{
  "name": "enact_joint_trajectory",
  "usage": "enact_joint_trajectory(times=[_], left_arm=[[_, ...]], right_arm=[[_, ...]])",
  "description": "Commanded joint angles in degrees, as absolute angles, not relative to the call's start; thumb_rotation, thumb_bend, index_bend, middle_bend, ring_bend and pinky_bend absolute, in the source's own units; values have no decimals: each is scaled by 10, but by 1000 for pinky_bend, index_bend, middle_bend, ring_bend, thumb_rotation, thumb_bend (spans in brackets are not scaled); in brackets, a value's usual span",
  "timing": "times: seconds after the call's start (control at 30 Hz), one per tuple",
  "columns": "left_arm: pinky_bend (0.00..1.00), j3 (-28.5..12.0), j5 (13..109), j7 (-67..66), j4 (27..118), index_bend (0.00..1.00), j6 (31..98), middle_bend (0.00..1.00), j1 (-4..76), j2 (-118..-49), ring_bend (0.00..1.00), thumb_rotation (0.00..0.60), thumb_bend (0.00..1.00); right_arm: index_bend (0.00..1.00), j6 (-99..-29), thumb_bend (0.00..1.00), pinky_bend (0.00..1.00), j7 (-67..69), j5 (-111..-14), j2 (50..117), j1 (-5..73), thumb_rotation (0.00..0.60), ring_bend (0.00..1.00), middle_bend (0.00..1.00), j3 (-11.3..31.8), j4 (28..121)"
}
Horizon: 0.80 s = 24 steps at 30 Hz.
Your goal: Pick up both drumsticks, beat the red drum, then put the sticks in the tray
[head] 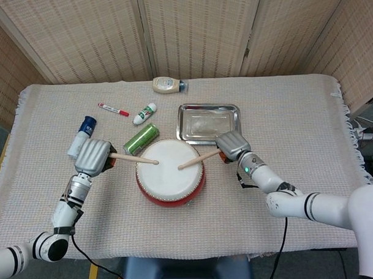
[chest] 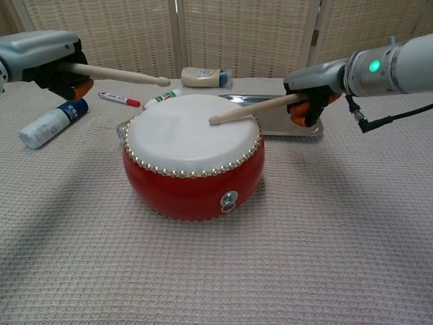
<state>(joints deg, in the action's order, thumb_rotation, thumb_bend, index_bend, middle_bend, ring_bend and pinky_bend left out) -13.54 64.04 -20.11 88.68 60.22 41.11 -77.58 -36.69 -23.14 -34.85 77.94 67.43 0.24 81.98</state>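
The left hand (chest: 40, 57) grips one drumstick (chest: 115, 73) lifted above the red drum (chest: 193, 156); the right hand (chest: 312, 88) grips the other drumstick (chest: 254, 108), tip on the skin. The tray (head: 208, 123) behind the drum is partly hidden in the chest view.

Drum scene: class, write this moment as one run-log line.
left hand: holds stick raised | right hand: holds stick, tip on drum | tray: empty
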Motion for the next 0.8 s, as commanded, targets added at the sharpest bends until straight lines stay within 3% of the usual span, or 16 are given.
enact_joint_trajectory(times=[0.03,0.17,0.3,0.43,0.7,0.8], left_arm=[[1000,-128,637,-204,879,1000,592,1000,414,-783,1000,600,633],[1000,-112,632,-216,855,1000,576,1000,420,-806,1000,600,632],[1000,-100,623,-235,830,1000,561,1000,428,-828,1000,600,633],[1000,-108,622,-233,833,1000,577,1000,425,-824,1000,600,632],[1000,-135,642,-180,889,1000,615,1000,406,-771,1000,600,632],[1000,-133,640,-176,888,1000,608,1000,407,-769,1000,600,632]], right_arm=[[1000,-384,1000,1000,-196,-369,769,667,600,1000,1000,35,840],[1000,-394,1000,1000,-141,-410,729,649,600,1000,1000,80,884],[1000,-392,1000,1000,-114,-433,707,638,600,1000,1000,97,900],[1000,-376,1000,1000,-121,-433,717,639,600,1000,1000,85,880],[1000,-345,1000,1000,-192,-383,784,663,600,1000,1000,19,793],[1000,-358,1000,1000,-197,-376,788,665,600,1000,1000,23,795]])
